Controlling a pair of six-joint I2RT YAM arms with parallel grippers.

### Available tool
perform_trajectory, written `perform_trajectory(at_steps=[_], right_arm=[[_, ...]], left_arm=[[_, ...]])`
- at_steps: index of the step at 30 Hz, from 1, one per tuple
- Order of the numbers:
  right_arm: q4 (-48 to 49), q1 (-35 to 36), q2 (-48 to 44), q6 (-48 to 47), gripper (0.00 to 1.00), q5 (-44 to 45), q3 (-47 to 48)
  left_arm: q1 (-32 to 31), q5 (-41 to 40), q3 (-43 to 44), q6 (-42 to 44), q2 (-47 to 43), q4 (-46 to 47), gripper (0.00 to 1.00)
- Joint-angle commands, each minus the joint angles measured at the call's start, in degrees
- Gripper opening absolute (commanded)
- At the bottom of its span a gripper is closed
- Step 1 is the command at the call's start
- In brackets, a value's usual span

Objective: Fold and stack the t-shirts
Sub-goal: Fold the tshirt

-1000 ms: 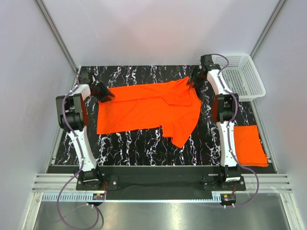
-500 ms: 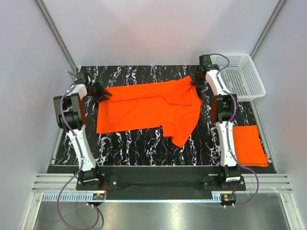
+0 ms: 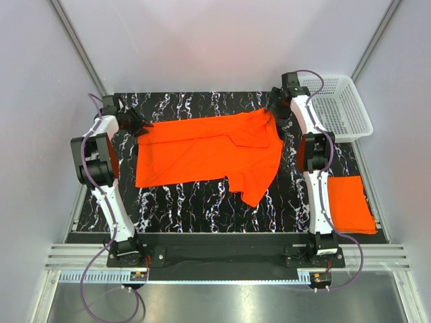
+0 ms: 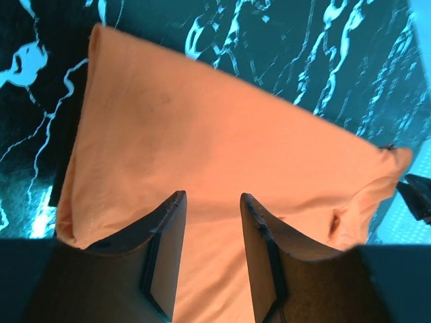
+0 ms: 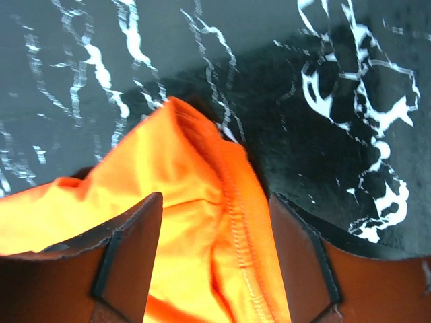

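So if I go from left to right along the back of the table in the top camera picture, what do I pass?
left gripper → spread-out orange t-shirt → right gripper → white basket

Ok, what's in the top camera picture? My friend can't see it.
A large orange t-shirt lies spread across a black marbled table, with the left gripper at its far left corner and the right gripper at its far right corner. A folded orange t-shirt lies by the right arm; a white mesh basket sits beyond.
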Motion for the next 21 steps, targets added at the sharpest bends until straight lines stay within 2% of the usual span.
perform_trajectory(at_steps=[1, 5, 16, 20, 21], right_arm=[[2.2, 0.4, -0.9, -1.6, 0.72, -3.3, 3.9], [4.7, 0.4, 1.8, -0.3, 0.72, -4.8, 5.0], [8.4, 0.2, 6.7, -0.2, 0.56, -4.3, 6.4], [8.4, 0.5, 6.7, 0.1, 0.17, 0.2, 5.8], [8.4, 0.5, 5.2, 1.4, 0.06, 5.8, 3.3]], left_arm=[[0.6, 1.7, 0.7, -2.3, 0.8, 3.3, 0.43], [0.6, 2.5, 2.3, -4.8, 4.3, 6.1, 0.43], [1.4, 1.8, 3.5, -6.5, 8.6, 7.2, 0.42], [2.5, 1.1, 2.8, -6.8, 9.1, 6.7, 0.42], [2.8, 0.9, 2.8, -7.0, 9.3, 6.5, 0.41]])
